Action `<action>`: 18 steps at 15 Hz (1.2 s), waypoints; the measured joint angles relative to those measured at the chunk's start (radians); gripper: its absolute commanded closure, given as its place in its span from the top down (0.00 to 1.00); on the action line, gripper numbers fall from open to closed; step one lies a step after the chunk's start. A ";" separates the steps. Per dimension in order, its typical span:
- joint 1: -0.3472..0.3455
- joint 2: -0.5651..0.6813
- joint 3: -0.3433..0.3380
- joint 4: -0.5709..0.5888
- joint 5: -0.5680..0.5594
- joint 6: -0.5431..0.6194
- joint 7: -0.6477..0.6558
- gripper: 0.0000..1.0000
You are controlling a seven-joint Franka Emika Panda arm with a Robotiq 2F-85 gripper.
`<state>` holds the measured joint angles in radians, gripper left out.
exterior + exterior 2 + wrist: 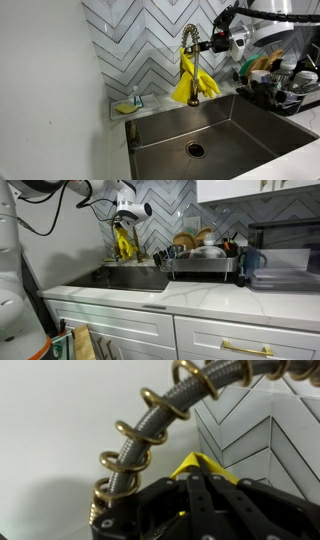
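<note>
Where sunk into the worktop, against chevron tiling: steel sink, deep. Dish rack, loaded, beside the basin. Faucet, brass-coloured, spring-coiled, arched over the sink. Yellow glove, hanging from the gripper beside the faucet neck; probably light, limp, rubbery, a little slippery; best taken at the upper fold. End effector, fingers drawn together, pinching that yellow fold.

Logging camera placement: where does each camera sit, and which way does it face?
Exterior view: high in front, facing sink and tiled wall; gripper upper right.
Exterior view: low across the kitchen, facing cabinets and dish rack; gripper upper left.
Wrist view: behind the fingers, facing the faucet coil.
All share the yellow gloves.
</note>
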<state>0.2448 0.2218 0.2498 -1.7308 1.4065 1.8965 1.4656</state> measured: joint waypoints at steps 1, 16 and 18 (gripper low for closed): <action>0.000 0.007 0.000 0.006 0.000 -0.008 -0.013 0.00; 0.030 0.101 0.003 0.058 -0.012 -0.114 -0.041 0.00; 0.030 0.101 0.002 0.059 -0.011 -0.115 -0.043 0.00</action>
<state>0.2749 0.3229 0.2523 -1.6722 1.3952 1.7819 1.4228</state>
